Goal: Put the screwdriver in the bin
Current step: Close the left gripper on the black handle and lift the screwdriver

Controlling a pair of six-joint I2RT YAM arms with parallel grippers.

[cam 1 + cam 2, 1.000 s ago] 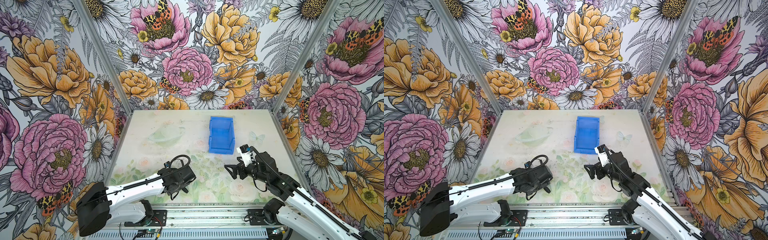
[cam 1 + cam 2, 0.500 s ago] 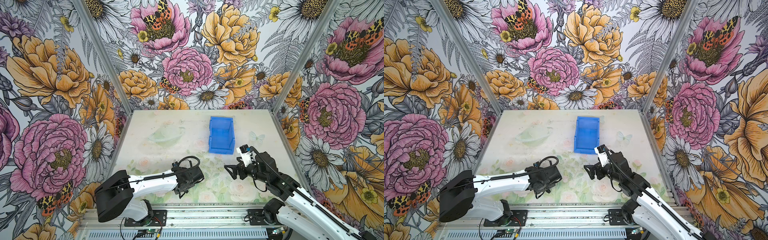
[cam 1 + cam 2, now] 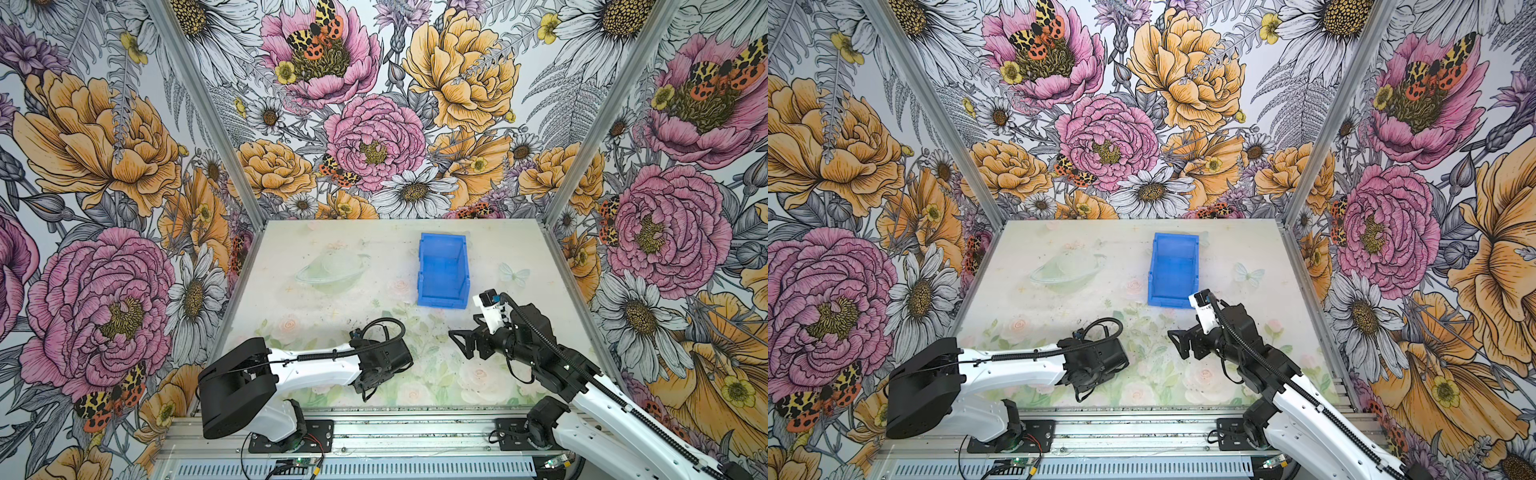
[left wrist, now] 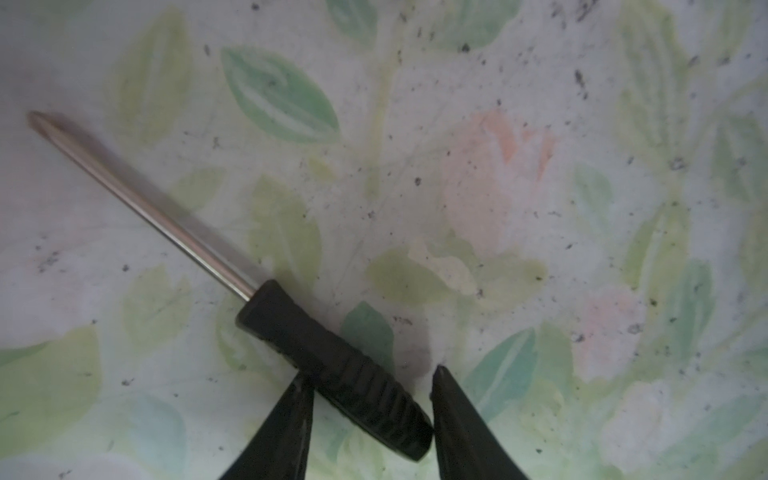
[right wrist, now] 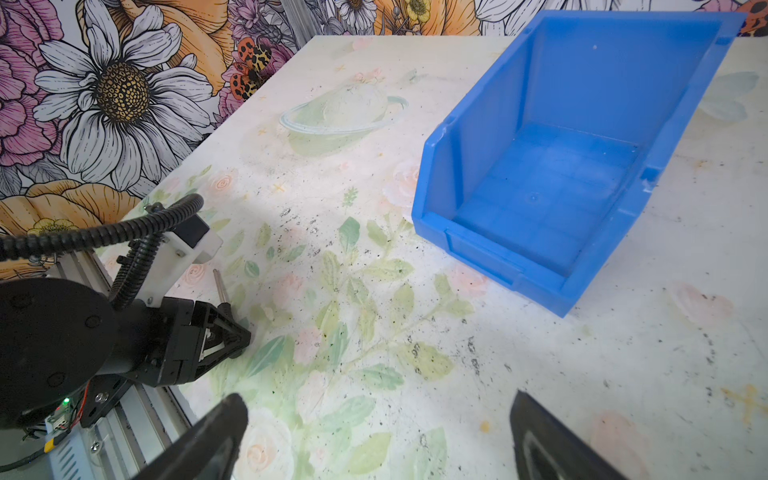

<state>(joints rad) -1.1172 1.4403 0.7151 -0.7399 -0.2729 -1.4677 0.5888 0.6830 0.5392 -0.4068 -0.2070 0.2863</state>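
The screwdriver (image 4: 332,365), with a black ribbed handle and a thin metal shaft, lies flat on the table. My left gripper (image 4: 372,374) points down over it with one finger touching each side of the handle, which lies askew between them. In the right wrist view only the shaft (image 5: 220,286) shows beside the left gripper (image 5: 232,332). In both top views the left gripper (image 3: 365,390) (image 3: 1079,395) hides the screwdriver. The blue bin (image 3: 442,266) (image 3: 1173,266) (image 5: 540,187) stands empty further back. My right gripper (image 3: 457,343) (image 5: 378,401) hovers open, with nothing in it.
Floral walls enclose the table (image 3: 332,257) on three sides. A metal rail (image 3: 374,428) runs along the front edge, right behind the left gripper. The bin's low front lip (image 5: 482,257) faces the grippers.
The left arm has swung right along the front edge and come down over the screwdriver, and its jaws have narrowed onto the handle. The right arm has stayed still.
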